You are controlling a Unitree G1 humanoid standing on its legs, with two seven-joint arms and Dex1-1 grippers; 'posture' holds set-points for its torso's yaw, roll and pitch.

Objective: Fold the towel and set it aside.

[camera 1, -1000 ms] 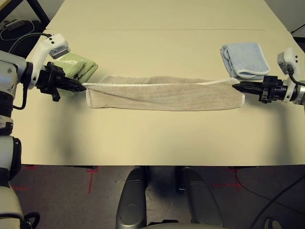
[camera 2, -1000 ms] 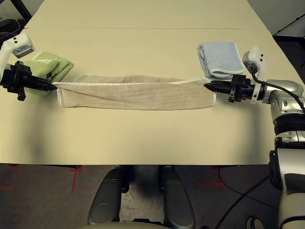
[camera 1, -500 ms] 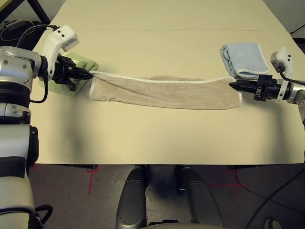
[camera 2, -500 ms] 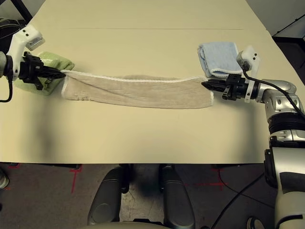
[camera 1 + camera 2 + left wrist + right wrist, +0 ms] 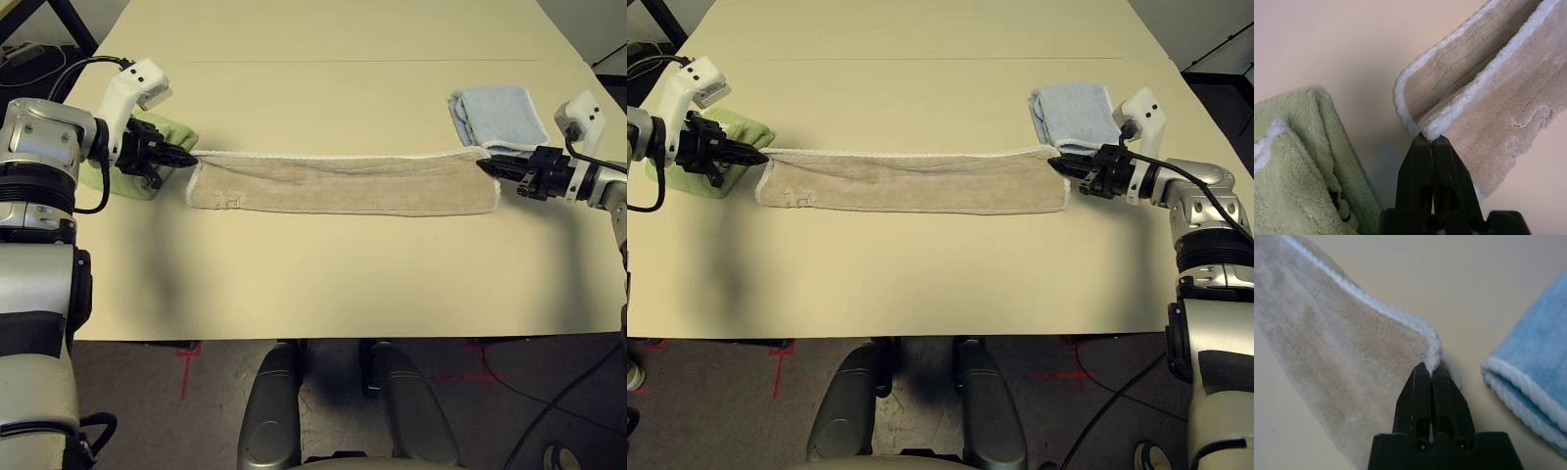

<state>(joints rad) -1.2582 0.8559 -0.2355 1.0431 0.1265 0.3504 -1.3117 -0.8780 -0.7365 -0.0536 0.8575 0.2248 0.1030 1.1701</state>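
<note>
Here the left end effector (image 5: 1432, 142) was clamped narrow on the white-edged corner of the towel (image 5: 343, 183), its two black fingers pressed together over both stitched layers, and the right end effector (image 5: 1431, 369) pinched the opposite corner in the same way. Between them the beige towel lay as a long band folded once lengthwise, running parallel to the desk's near edge across the middle of the desk (image 5: 323, 284). Compared with a second earlier, the band was pulled straighter: the slack and the diagonal crease in the upper layer had flattened, the white edging ran as a nearly even line along the far side, and the left end had moved right, away from the green towel (image 5: 147, 147). I judged this as the lengthwise fold being laid down and tensioned, so the next fold, end to end, still remained before the towel could be set aside. The left end effector sat just beside the folded green towel near the desk's left edge; the folded blue towel (image 5: 500, 117) lay near the right edge, just beyond the right end effector. No container stood on the desk.
</note>
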